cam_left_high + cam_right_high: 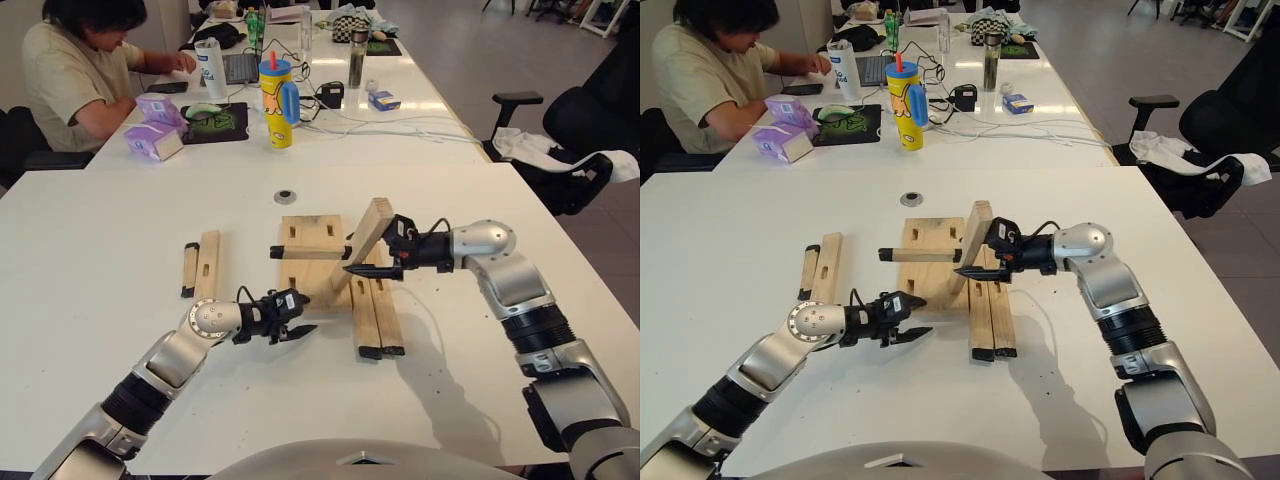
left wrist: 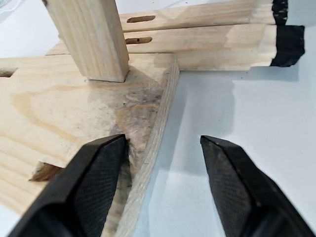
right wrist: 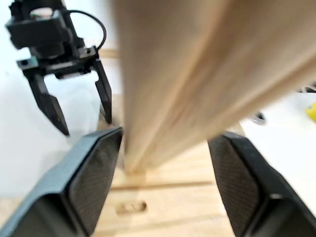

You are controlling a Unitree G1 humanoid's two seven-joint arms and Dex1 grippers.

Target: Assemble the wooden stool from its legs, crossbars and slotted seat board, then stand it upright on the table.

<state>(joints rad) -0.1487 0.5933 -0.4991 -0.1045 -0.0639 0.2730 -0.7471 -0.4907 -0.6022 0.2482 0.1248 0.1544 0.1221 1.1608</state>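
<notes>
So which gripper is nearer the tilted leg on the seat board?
Right. The right gripper straddles the leg, fingers either side; the left gripper is at the seat board's near edge, clear of the leg.

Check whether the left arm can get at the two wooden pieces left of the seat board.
Likely yes: the left gripper is open and empty, with bare table between it and the pieces.

Far centre: yellow tumbler [image 1: 277, 103] with blue handle, upright. Left of it, purple tissue packs [image 1: 155, 140] beside a dark mouse mat [image 1: 215, 122]. Dark bottle [image 1: 356, 58] farther back. White cables [image 1: 400, 128] far right. Black office chair [image 1: 590, 130] right, white cloth [image 1: 560, 155] draped on it. Round grommet [image 1: 286, 196] nearer.
</notes>
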